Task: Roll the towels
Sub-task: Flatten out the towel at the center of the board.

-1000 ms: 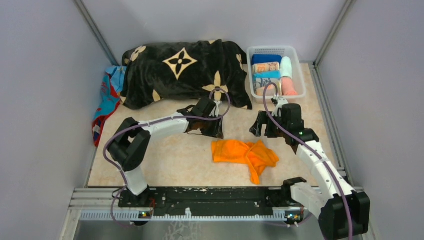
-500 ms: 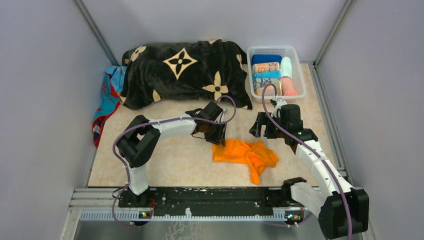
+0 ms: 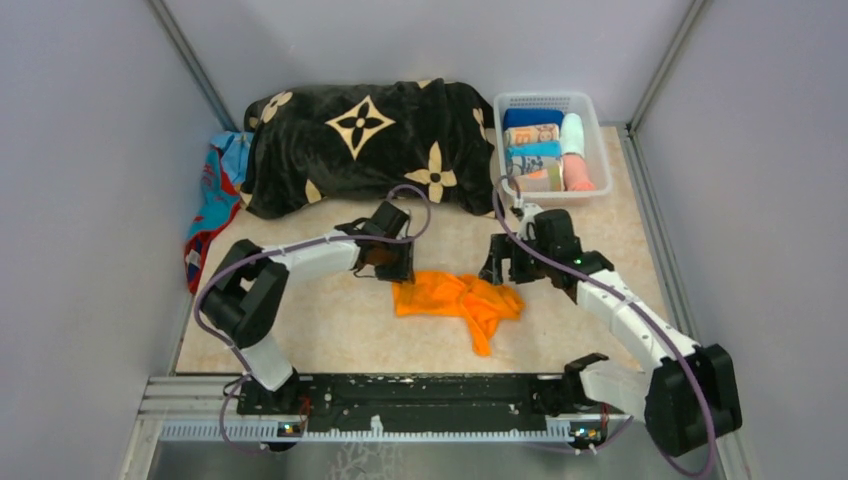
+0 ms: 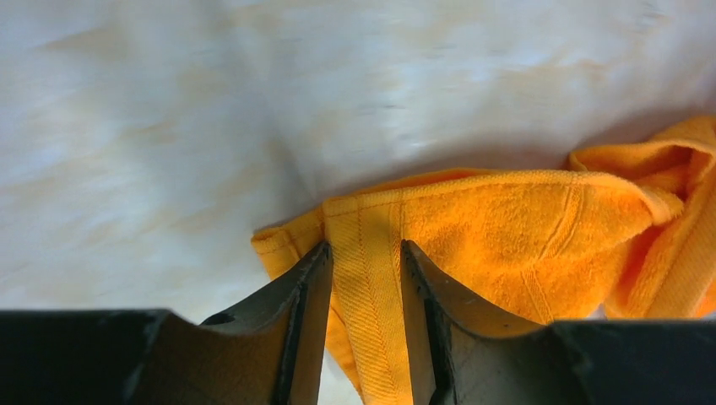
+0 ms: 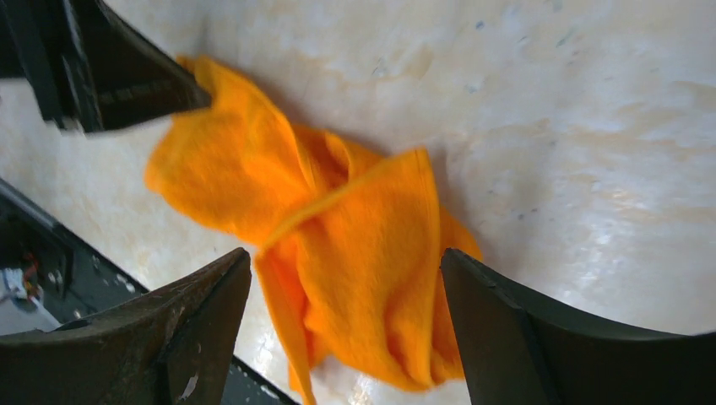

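Lying under left pincer [image 4: 365, 247], orange towel [image 4: 523, 221]

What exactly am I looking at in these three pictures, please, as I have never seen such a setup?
These are two small robot arms bolted at the near edge of a table, each ending in a two-finger gripper. The wide picture comes from a fixed camera above and behind them. The two close-ups come from a camera on each wrist. On the table lie a crumpled orange towel, a black flowered blanket, a patterned towel beside it, and a white basket holding rolled towels. The left gripper is part open on the orange towel's hem. The right gripper hangs open above the towel, holding nothing.
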Robot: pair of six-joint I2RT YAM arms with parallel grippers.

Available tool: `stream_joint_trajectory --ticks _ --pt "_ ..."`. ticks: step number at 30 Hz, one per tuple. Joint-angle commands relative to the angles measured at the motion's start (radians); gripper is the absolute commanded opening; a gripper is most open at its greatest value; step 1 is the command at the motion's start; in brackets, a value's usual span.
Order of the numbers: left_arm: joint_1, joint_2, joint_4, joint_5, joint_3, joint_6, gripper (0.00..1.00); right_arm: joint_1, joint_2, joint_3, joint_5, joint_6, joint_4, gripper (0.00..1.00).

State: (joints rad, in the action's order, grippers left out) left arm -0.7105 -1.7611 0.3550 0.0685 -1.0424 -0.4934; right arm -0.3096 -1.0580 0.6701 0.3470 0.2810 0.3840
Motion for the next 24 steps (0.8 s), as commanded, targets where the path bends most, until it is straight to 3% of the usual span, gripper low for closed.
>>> stream_joint_trajectory --ticks 1,13,24 --pt "0.101 0.046 0.095 -0.150 0.135 0.028 0.43 -0.137 -0.066 0.083 -0.087 -0.031 0.002 0.84" --pt "0.147 0.119 0.079 -0.177 0.188 0.016 0.42 -0.543 -0.183 0.210 -0.338 -0.040 0.140 0.67" --pt "0.153 0.128 0.065 -0.177 0.206 0.003 0.41 -0.670 -0.306 0.140 -0.269 0.049 0.064 0.53"
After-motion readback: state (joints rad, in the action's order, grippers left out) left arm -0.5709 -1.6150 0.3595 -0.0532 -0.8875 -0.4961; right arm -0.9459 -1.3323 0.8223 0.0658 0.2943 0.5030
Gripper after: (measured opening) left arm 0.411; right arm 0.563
